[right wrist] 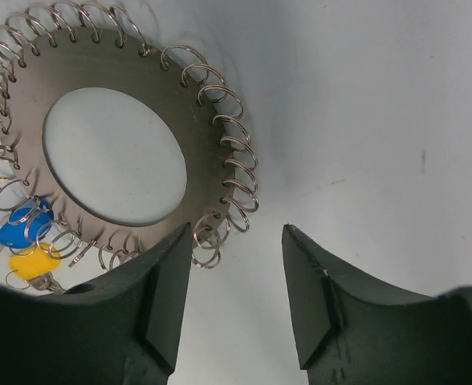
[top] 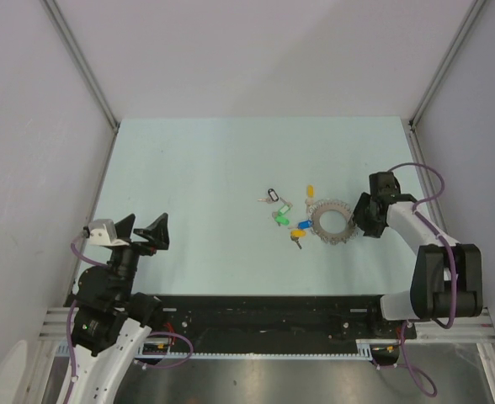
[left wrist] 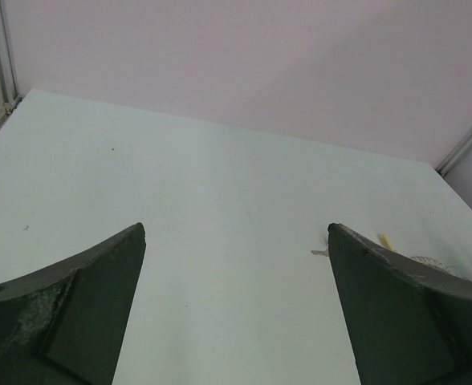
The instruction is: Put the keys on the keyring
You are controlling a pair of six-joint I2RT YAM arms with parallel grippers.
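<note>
The keyring lies flat on the table, a grey disc with a wide hole and small wire loops round its rim. It fills the upper left of the right wrist view. Left of it lie loose keys: black, green, yellow and blue. A blue key and a yellow one rest at the ring's edge. My right gripper is open and empty, low at the ring's right side, its left finger over the rim. My left gripper is open and empty, far to the left.
The pale green table is bounded by grey walls and metal corner posts. In the left wrist view, the open gripper faces bare table, with a yellow key and a bit of the ring past the right finger.
</note>
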